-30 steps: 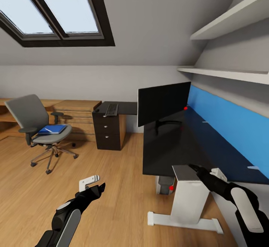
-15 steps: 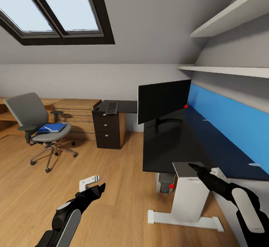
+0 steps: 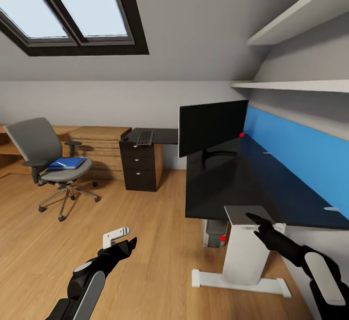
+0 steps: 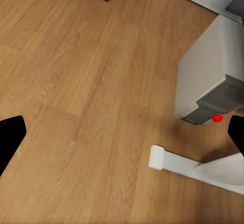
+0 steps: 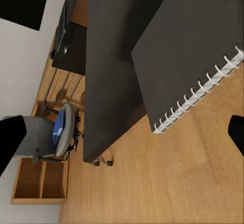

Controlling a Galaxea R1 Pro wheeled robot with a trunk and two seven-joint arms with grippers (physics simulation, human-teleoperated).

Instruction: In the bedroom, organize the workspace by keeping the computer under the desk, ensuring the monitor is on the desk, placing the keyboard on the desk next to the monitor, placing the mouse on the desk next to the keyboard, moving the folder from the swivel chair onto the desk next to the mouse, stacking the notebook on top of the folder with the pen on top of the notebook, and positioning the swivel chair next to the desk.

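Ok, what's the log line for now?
right tool: open | left tool: open | folder: on swivel chair | monitor: on desk

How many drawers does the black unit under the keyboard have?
3, stacked on the drawer unit below the keyboard: top, middle and bottom, each with a small knob.

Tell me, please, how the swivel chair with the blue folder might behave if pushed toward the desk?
The swivel chair stands on a castered star base, so it would probably roll easily and perhaps spin. The blue folder lies loose on its seat and might slide.
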